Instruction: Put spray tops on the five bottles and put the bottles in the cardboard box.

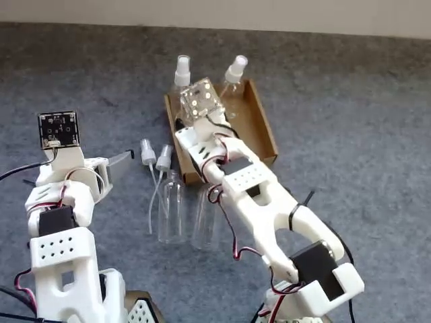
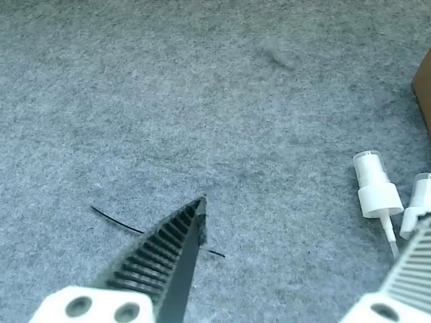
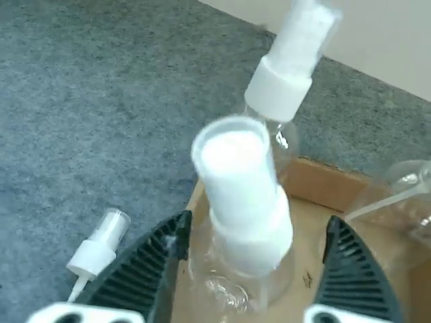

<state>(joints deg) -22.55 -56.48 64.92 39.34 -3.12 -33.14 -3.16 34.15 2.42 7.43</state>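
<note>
High view first: where do the bottles stand?

— Two capped bottles are at the far end of the cardboard box [image 1: 250, 118], one [image 1: 182, 79] at its left corner and one [image 1: 234, 73] nearer the right. Two open bottles [image 1: 172, 205] [image 1: 204, 215] sit side by side on the grey desk [image 1: 350, 101], just beside the box's near left corner.

And the loose spray tops?

— Two spray tops [image 1: 147, 151] [image 1: 163, 159] lie close together on the desk beyond the open bottles, their thin tubes trailing towards them.

What about the right jaws?

— The right arm [image 1: 256, 195] reaches over the box. In the right wrist view the right jaws are spread wide, one on either side of a third capped bottle [image 3: 242, 202] that stands on the box floor, close against the wall. I cannot tell whether either jaw touches it.

And the left jaws?

— The left arm [image 1: 64, 202] sits at the left of the desk, and the left jaws are wide apart with nothing between them. They hang over bare desk with the two spray tops just beside one jaw. In the left wrist view a thin black strand [image 2: 114, 219] lies on the desk near the other.
</note>
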